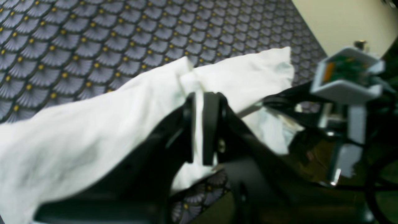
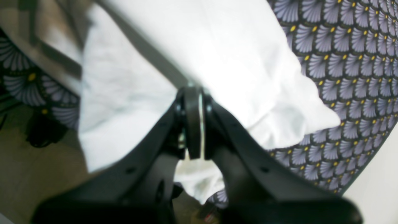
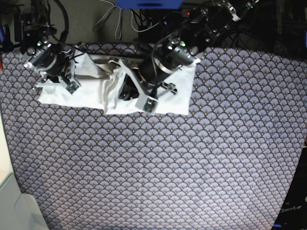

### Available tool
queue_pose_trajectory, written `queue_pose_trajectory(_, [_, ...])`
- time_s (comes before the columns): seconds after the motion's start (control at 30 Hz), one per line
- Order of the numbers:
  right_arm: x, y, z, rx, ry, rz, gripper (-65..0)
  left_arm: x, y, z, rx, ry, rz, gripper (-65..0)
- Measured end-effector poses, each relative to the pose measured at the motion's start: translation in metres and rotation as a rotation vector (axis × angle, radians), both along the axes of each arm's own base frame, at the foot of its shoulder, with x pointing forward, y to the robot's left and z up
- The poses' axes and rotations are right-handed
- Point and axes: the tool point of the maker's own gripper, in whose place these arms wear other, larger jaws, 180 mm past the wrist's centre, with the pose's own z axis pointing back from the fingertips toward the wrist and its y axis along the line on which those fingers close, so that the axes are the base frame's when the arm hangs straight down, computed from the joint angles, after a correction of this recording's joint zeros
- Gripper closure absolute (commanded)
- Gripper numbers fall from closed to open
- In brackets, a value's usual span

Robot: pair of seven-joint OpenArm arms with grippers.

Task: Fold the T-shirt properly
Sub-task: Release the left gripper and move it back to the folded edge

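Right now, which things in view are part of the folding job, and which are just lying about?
In the job:
- T-shirt
- left gripper, jaws shut on the T-shirt
- right gripper, jaws shut on the T-shirt

Just there:
- patterned tablecloth
- cables behind the table

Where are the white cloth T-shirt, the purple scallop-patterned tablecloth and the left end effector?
white cloth T-shirt (image 3: 86,93): base view, flat front panel.
purple scallop-patterned tablecloth (image 3: 168,167): base view, bare middle.
left end effector (image 1: 202,102): left wrist view, between fingertips clamping the cloth.
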Motion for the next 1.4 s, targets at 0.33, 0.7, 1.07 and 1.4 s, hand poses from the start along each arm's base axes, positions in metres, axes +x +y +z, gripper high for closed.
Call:
queue_pose_trajectory(0.33, [0.000, 0.000, 0.000, 0.000, 0.000, 0.000, -0.1, 0.000, 0.000, 0.001, -0.007, -0.009, -0.001, -3.9])
queue_pose_trajectory(0.7, [0.001, 0.000, 0.001, 0.000, -0.003, -0.001, -0.1, 0.034, 0.063, -0.008, 0.014, 0.010, 0.223, -3.8])
queue_pose_trajectory(1.07, [0.002, -0.001, 0.001, -0.003, -0.005, -0.001, -0.1, 0.037, 0.116, -0.079, 0.130, 0.168, 0.362, -3.5])
queue_pose_trajectory(1.4, [0.013, -0.013, 0.012, -0.045, -0.038, 0.007, -0.3, 0.053, 0.118, -0.106, 0.158, 0.213, 0.385, -3.5])
